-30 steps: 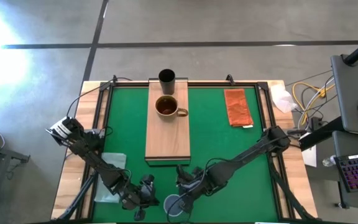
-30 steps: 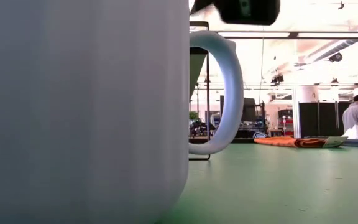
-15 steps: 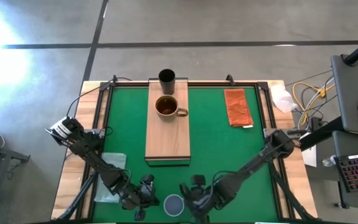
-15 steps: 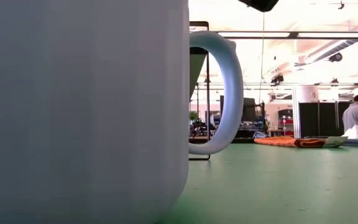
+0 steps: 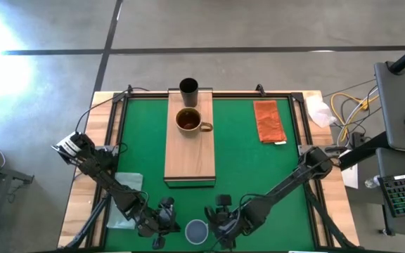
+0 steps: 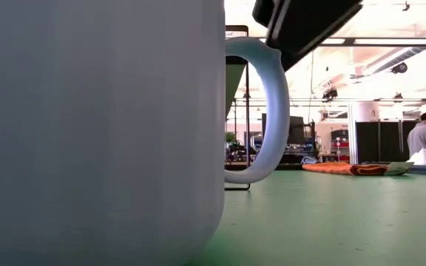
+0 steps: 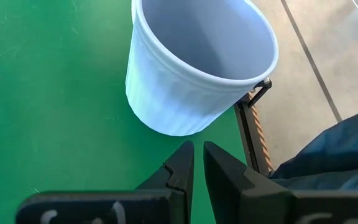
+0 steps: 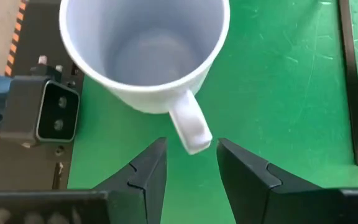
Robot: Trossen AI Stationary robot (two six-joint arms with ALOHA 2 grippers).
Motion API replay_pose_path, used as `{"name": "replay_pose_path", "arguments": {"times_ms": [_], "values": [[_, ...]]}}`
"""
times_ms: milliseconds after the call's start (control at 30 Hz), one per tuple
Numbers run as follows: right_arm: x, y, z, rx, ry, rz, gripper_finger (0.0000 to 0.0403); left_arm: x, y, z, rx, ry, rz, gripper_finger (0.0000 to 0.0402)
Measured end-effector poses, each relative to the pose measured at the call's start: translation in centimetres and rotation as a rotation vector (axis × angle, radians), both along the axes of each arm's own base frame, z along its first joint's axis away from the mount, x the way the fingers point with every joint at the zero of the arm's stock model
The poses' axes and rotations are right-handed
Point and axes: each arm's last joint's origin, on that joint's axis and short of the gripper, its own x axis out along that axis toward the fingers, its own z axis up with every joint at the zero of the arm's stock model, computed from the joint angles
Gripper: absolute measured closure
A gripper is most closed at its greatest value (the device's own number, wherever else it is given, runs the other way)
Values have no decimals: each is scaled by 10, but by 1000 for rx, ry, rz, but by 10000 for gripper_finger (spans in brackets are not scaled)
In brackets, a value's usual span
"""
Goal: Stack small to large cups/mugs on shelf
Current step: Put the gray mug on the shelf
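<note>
Pale blue-grey mug (image 5: 196, 230) upright on green surface (image 5: 259, 169) at near edge. Right hand (image 8: 191, 165) spread, fingers flanking mug handle (image 8: 190, 127), not gripping. Left hand (image 7: 197, 167) pressed together, just beside mug's other side. Farther: shelf (image 5: 190, 151) carrying brown mug (image 5: 189, 120); black cup (image 5: 188, 88) at far end.

Green tabletop (image 5: 139, 140) had the shelf (image 5: 190, 151) at center, an orange cloth (image 5: 268, 121) upper right, a blue-grey mug (image 5: 196, 230) at the bottom edge, and a plastic bag (image 5: 126, 188) lower left.
</note>
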Motion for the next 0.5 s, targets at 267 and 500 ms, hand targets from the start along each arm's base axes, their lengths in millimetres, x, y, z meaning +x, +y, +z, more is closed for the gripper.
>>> {"name": "replay_pose_path", "arguments": {"times_ms": [267,500], "values": [[3,-4,-7,12,-16,-10,268,0,0,0,0,1,1,379],[2,-5,-11,15,-6,-9,272,0,0,0,-15,10,13,379]]}}
